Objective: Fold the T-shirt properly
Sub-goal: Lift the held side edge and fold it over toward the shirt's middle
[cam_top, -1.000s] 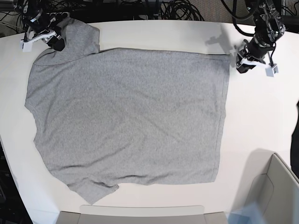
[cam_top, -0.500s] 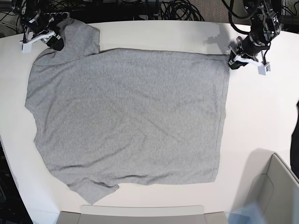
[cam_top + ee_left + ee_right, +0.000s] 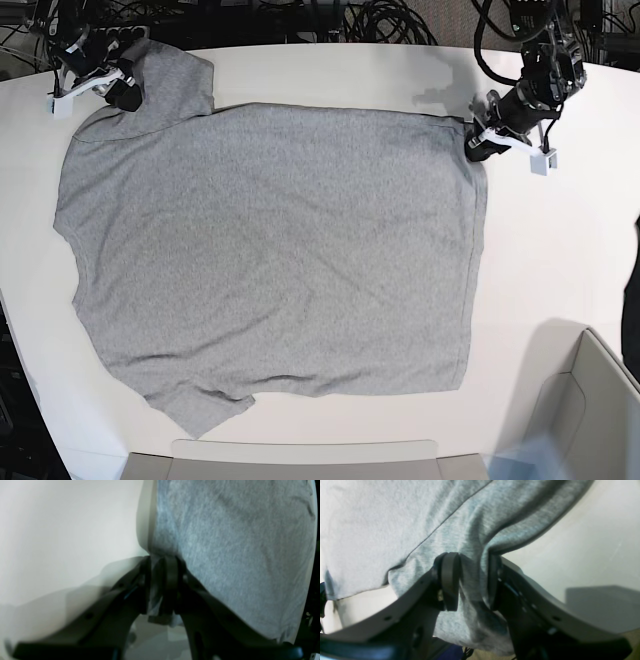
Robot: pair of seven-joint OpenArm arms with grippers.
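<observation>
Both grippers are at the T-shirt point(image 3: 270, 250) – spread flat on the white table point(image 3: 560, 260).
Left gripper point(image 3: 480, 142) is part open around the hem corner at 2 o'clock, right gripper point(image 3: 112, 88) the sleeve at 10 – soft, light, limp cloth; edges hold best.

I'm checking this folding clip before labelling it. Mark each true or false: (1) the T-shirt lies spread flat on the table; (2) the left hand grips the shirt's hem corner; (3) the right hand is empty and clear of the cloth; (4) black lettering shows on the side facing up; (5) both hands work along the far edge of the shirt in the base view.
1. True: the T-shirt lies spread on the white table.
2. False: the left hand is part open at the hem corner, with cloth between its fingers in the left wrist view.
3. False: the right hand has sleeve fabric between its fingers.
4. False: the upward side is plain grey.
5. True.
</observation>
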